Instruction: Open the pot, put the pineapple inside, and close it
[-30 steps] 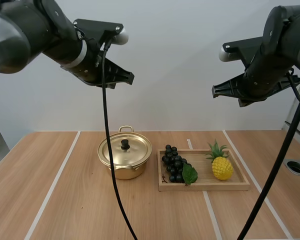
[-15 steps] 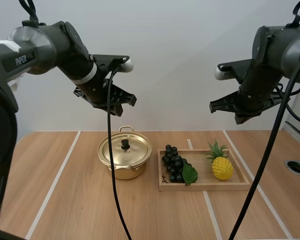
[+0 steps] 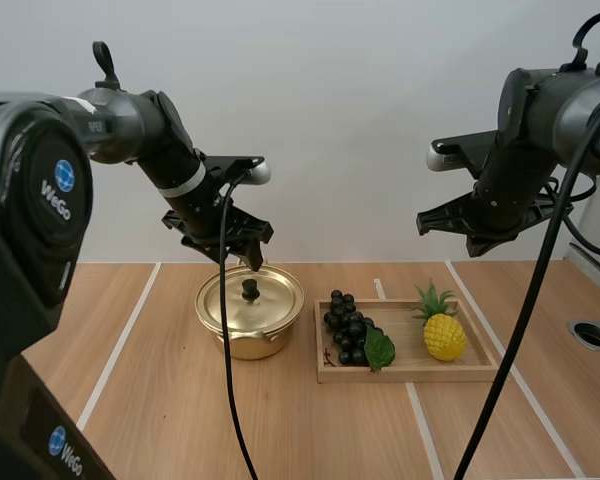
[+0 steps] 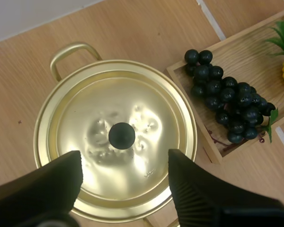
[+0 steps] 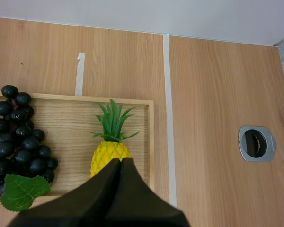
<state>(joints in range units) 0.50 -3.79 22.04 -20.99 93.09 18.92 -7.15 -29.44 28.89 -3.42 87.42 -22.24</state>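
1. Pot [image 3: 245, 345] sits on the table [image 3: 130, 400] just beside the tray [image 3: 410, 373], lid [image 3: 272, 300] on.
2. Left gripper [image 3: 242, 260] hovers just over the lid, fingers spread wide, one on each side of the black knob [image 4: 121, 135], not touching anything.
3. Pineapple [image 3: 445, 336] is at one end of the tray, the end away from the pot, with grapes [image 3: 348, 328] at the other end.
4. Right gripper [image 5: 120, 163] hangs high over the pineapple, fingers pressed together into one wedge, holding nothing.
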